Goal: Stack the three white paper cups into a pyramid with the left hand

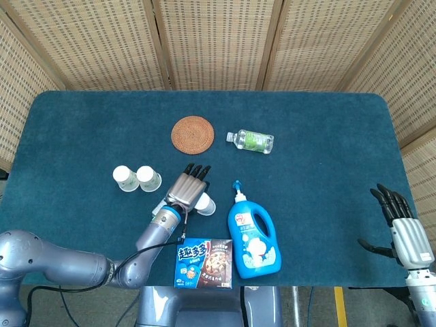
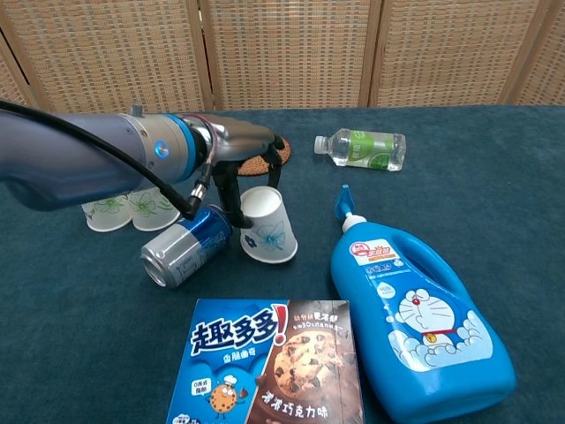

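Note:
Two white paper cups [image 1: 125,178] [image 1: 148,178] stand side by side at the left; in the chest view they [image 2: 106,210] [image 2: 154,208] are partly hidden behind my left arm. The third cup [image 2: 267,228], with a blue flower print, is tilted toward my left hand [image 2: 240,163], whose thumb and fingers close around its upper part. From the head view this hand [image 1: 188,187] covers only the left edge of that cup [image 1: 206,204]. My right hand [image 1: 403,230] hovers off the table's right front corner, fingers apart and holding nothing.
A blue can [image 2: 185,246] lies on its side just left of the held cup. A blue detergent bottle [image 2: 415,318] and a cookie box [image 2: 265,367] lie in front. A water bottle [image 1: 251,141] and a round woven coaster [image 1: 193,134] sit further back.

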